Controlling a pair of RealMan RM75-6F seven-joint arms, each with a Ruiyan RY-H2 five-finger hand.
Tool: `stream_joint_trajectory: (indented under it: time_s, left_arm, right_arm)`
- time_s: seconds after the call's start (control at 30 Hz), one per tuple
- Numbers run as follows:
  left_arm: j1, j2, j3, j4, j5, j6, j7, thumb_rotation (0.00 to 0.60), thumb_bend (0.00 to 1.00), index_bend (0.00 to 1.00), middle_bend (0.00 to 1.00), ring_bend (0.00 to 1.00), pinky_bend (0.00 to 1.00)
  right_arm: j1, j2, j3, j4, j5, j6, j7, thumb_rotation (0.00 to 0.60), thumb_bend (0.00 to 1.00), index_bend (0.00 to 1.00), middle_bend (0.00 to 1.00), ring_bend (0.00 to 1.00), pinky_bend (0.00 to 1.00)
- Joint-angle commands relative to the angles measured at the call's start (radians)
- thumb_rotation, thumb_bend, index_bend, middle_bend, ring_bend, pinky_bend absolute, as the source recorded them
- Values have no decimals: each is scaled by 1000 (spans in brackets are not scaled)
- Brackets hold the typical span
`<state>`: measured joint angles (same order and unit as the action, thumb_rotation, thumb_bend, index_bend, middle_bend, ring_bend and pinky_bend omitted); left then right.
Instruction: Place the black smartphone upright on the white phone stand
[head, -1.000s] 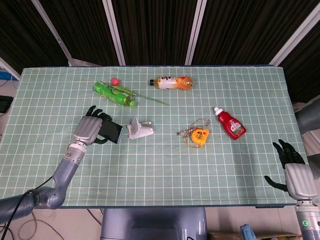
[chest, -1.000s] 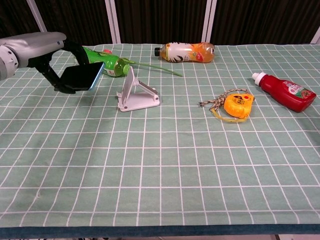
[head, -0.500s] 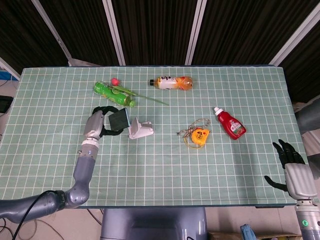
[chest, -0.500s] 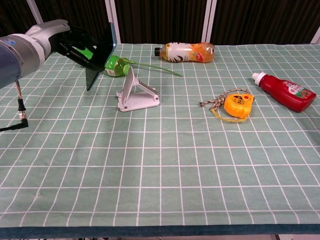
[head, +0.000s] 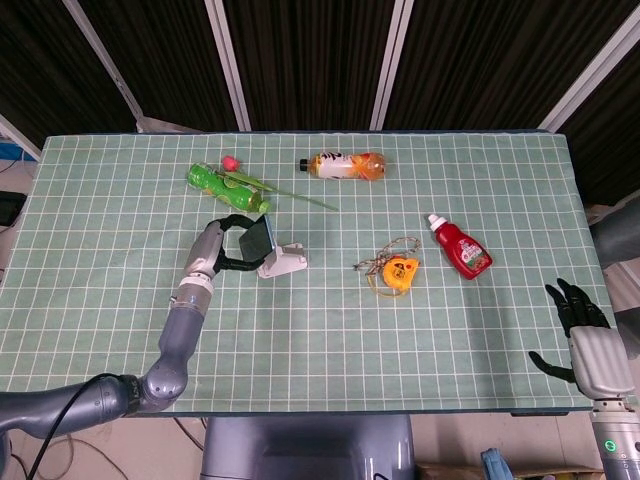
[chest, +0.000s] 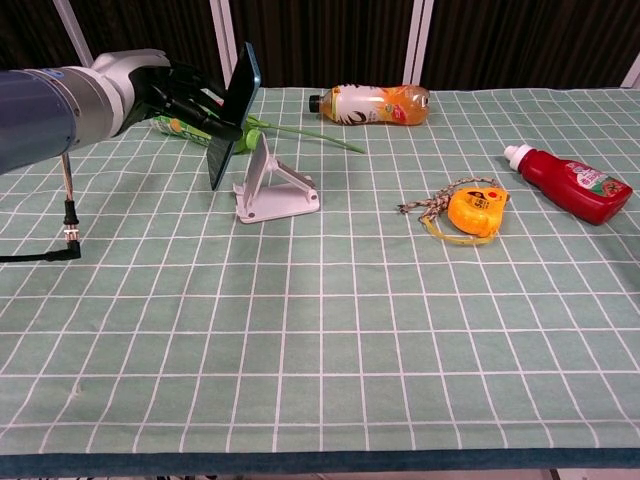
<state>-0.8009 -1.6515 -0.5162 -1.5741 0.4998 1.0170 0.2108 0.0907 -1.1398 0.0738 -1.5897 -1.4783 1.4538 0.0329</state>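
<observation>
The left hand (chest: 185, 95) grips the black smartphone (chest: 233, 113) nearly upright, just beside the white phone stand (chest: 272, 188) to its right, probably needing lowering onto the ledge; the right hand (head: 592, 350) rests open.

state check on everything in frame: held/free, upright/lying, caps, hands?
black smartphone: held off the table, near upright, beside the stand's back, not seated.
left hand: grips the phone.
white phone stand: standing on the table, no phone on it.
right hand: holds nothing, fingers apart.
green bottle: lying.
orange drink bottle: lying, capped.
red sauce bottle: lying, white cap on.
yellow tape measure: lying free.
</observation>
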Motion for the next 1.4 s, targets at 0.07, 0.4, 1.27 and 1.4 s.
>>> stream_joint_trajectory:
  time_s: [0.07, 0.4, 1.27, 1.4]
  left_arm:
    - [-10, 12, 5, 12, -17, -56, -23, 600, 305, 544, 587, 124, 0]
    - [-23, 8, 11, 55, -28, -126, -93, 600, 305, 544, 587, 124, 0]
    - [-45, 12, 28, 133, -31, -223, -218, 600, 305, 545, 588, 124, 0]
    - [-49, 14, 31, 147, -27, -240, -231, 600, 305, 545, 588, 124, 0]
  right_arm:
    - [0, 0, 0, 0, 1, 0, -1, 600, 272, 9, 0, 0, 187]
    - [0, 0, 1, -1, 3, -1, -4, 600, 272, 10, 0, 0, 187]
    - [1, 0, 1, -3, 5, -3, -8, 600, 272, 23, 0, 0, 187]
    - [1, 0, 1, -4, 5, -2, -10, 600, 272, 24, 0, 0, 187]
